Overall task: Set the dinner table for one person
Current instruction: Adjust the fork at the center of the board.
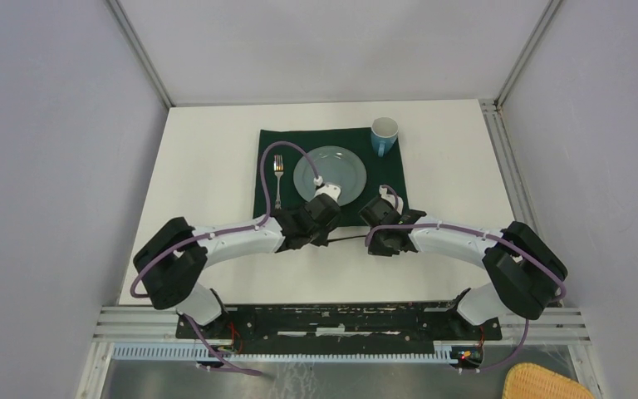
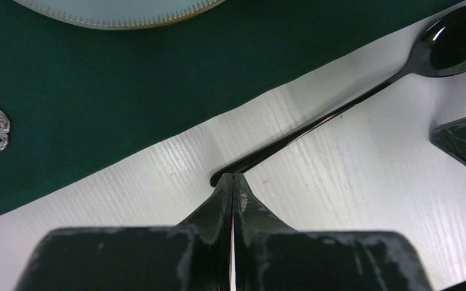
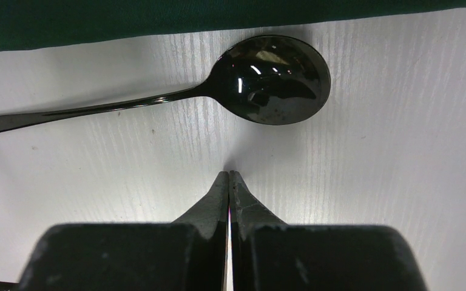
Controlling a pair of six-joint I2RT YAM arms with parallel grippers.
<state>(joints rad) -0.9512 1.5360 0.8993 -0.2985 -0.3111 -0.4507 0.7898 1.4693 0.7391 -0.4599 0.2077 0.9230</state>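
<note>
On the white dinner table (image 1: pixel 208 166) lies a dark green cloth (image 1: pixel 270 145) with a pale plate (image 1: pixel 336 166), a silver fork (image 1: pixel 279 179) left of the plate and a blue mug (image 1: pixel 384 135) at its far right corner. A black spoon (image 2: pixel 315 124) lies on the bare table just in front of the cloth's near edge. My left gripper (image 2: pixel 233 177) is shut, its tips at the end of the spoon's handle with nothing between them. My right gripper (image 3: pixel 229 174) is shut and empty, just short of the spoon's bowl (image 3: pixel 273 79).
Both arms reach inward and almost meet over the near edge of the cloth. Grey walls and metal rails enclose the table. A wicker basket (image 1: pixel 544 382) sits off the table at the near right.
</note>
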